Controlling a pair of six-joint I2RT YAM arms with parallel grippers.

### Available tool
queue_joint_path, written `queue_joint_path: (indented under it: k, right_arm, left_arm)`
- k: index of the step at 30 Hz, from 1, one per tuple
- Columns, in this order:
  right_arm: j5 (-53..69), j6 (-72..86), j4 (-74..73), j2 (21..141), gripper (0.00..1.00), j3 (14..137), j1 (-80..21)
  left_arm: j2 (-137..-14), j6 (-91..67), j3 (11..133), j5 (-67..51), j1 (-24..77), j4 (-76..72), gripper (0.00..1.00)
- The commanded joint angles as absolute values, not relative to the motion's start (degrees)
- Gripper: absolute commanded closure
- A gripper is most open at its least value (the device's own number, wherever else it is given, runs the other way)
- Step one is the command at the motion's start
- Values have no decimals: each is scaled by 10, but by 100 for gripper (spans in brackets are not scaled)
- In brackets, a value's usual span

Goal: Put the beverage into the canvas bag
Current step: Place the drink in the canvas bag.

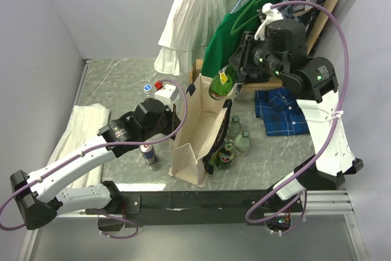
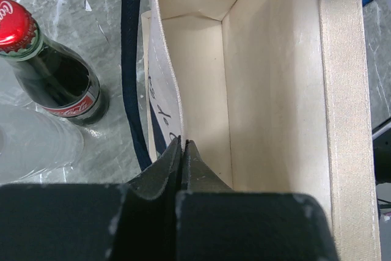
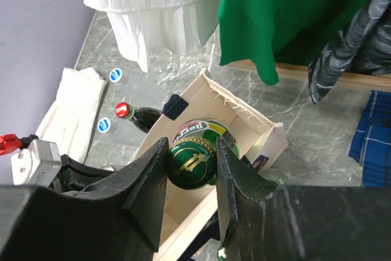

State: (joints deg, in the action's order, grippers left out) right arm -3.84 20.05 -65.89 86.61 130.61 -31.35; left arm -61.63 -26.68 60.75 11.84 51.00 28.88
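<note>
One canvas bag (image 1: 186, 162) stands upright in the middle of the marbled table (image 1: 122, 77). It is a tall cream tote with dark navy straps, its mouth open and dark lettering on one wall.

One green bottle (image 3: 192, 162) is in the air. It is green glass with a green cap bearing a gold emblem and a green-and-yellow label. The right gripper (image 3: 191, 148) clasps it just below the cap, jaws about a third apart around it. In the top view it hangs tilted over the far end of the bag's mouth (whether its base has passed the rim I cannot tell).

The left gripper (image 2: 183, 146) has its jaws pressed together, pinching the top edge of the bag's long left wall.

Three glass bottles stand just right of the bag: a green one with a red label (image 1: 226, 154) and two pale clear ones (image 1: 235, 126) (image 1: 243, 142). Left of the bag are one cola bottle (image 2: 55, 77) with a red cap and two blue caps (image 3: 115, 75) (image 3: 104, 124) on clear bottles. A further small drink (image 1: 148, 153) beside the left arm is too blurred to name.

Of cloth, one white folded cloth (image 1: 79, 129) lies at the left edge and one blue plaid shirt (image 1: 282, 111) to the right. At the back, one white dress (image 1: 192, 19) and one green garment (image 1: 235, 35) hang on hangers.
</note>
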Motion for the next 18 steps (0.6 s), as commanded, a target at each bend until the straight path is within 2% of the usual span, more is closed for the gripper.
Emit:
queue_joint_path:
  k: [1,8,14,18]
  right_arm:
    - [-62,211,-534,864,100,1322,-329]
    - [-162,196,-548,891,100,1303,-369]
    - [-192,197,-507,888,100,1231,-387]
    - [-211,196,-500,905,100,1229,-400]
  left_arm:
    - [-624,-272,618,127,518,280,99]
    - [-630,-274,627,137,524,284,99]
    - [-635,-282,631,139,525,282,99]
    - [-638,-281,640,139,525,287,99]
